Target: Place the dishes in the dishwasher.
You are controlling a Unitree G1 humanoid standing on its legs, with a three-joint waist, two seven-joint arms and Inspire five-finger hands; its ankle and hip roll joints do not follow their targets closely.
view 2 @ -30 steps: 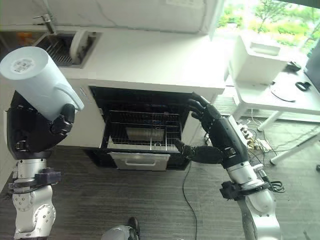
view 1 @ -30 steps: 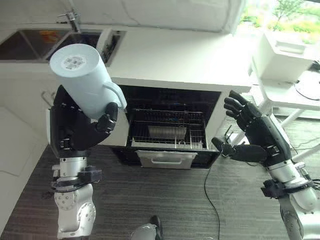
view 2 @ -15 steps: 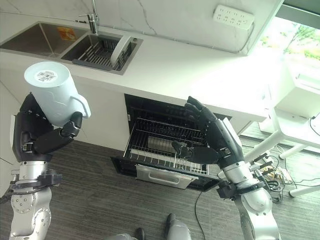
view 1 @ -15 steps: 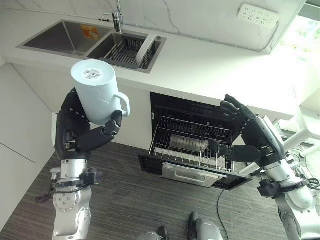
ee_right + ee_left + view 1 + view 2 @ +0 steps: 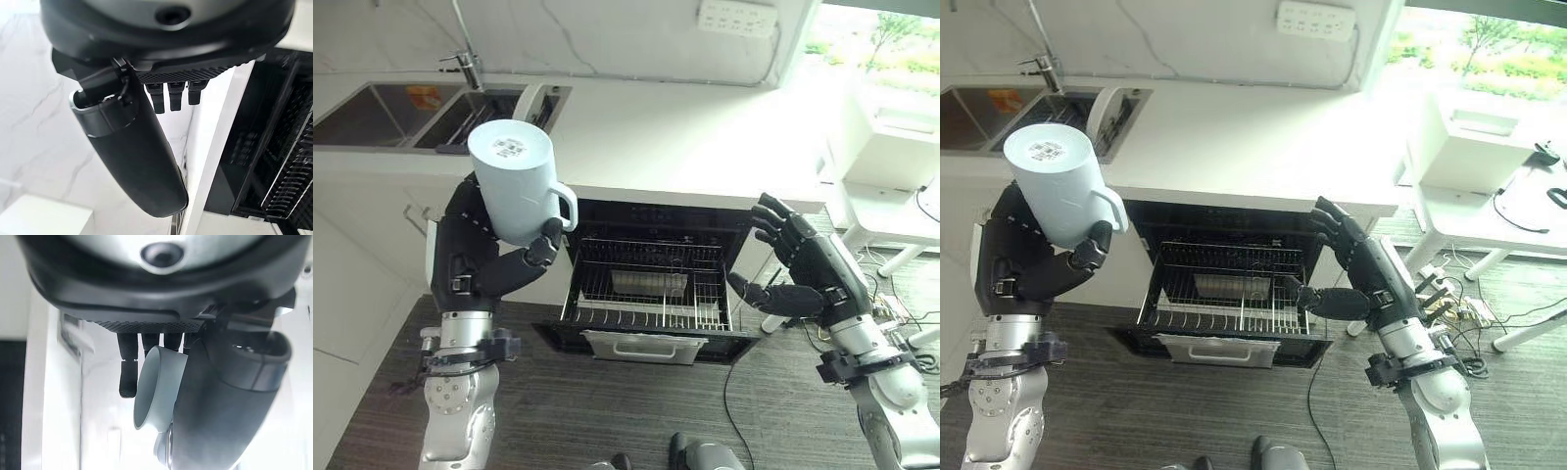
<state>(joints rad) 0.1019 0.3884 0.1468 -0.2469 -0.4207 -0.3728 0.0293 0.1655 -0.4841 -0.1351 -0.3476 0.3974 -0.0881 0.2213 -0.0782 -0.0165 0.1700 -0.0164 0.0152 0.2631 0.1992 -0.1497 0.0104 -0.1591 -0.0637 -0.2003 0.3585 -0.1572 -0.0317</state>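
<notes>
White countertop (image 5: pixel 705 117), running the width of the scene, pale and bare across its middle. Double sink (image 5: pixel 401 103), steel, set into the countertop at the robot's left, with a tap (image 5: pixel 465 64) at its back edge and a white plate (image 5: pixel 540 101) standing on edge in the nearer basin. Dishwasher (image 5: pixel 651 211), dark cavity under the countertop, door down and open. Lower rack (image 5: pixel 646 294), wire, pulled out over the open door, carrying a metal tray or dish (image 5: pixel 648 283) near its middle; what else sits among the wires cannot be told. Small white table (image 5: pixel 1489 206), to the robot's right of the dishwasher, with a white box-shaped appliance (image 5: pixel 1464 147) on top. Power strip (image 5: pixel 736 18), white, fixed to the wall above the countertop. Left hand (image 5: pixel 475 259), raised in front of the cupboard to the left of the dishwasher, fingers and thumb curled round the mug. Mug (image 5: pixel 517 186), pale blue, with a side handle, held upside down and tilted, base uppermost with a label on it, well above and left of the rack. Right hand (image 5: pixel 803 274), empty, held at the right edge of the dishwasher opening, fingers spread and gently bent, thumb pointing toward the rack, touching nothing.
</notes>
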